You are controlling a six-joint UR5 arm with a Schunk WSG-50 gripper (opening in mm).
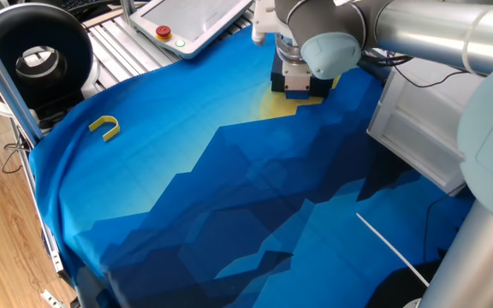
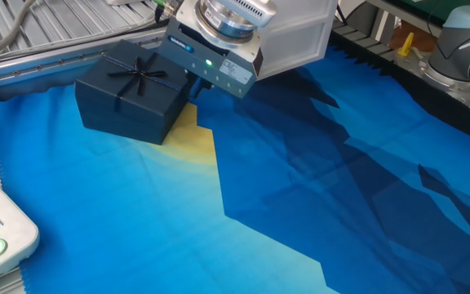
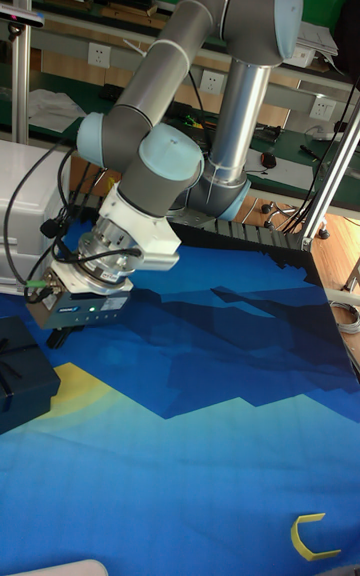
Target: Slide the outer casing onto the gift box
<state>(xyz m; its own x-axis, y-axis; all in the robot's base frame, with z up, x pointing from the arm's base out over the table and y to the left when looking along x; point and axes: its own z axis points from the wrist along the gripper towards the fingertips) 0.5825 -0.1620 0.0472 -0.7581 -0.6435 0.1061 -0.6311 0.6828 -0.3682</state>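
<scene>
pincer [image 2: 189,84] beside outer casing [image 2: 130,100]

Outer casing [image 2: 129,98] navy, perhaps black; cloth [image 2: 300,188] blue facets with a yellow patch; U-piece [image 1: 104,127] yellow.

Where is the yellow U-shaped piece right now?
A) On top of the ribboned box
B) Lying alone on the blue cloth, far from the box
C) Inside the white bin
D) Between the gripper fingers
B: the yellow piece lies by itself on the cloth near its edge, well away from the box and the gripper beside it.
</scene>
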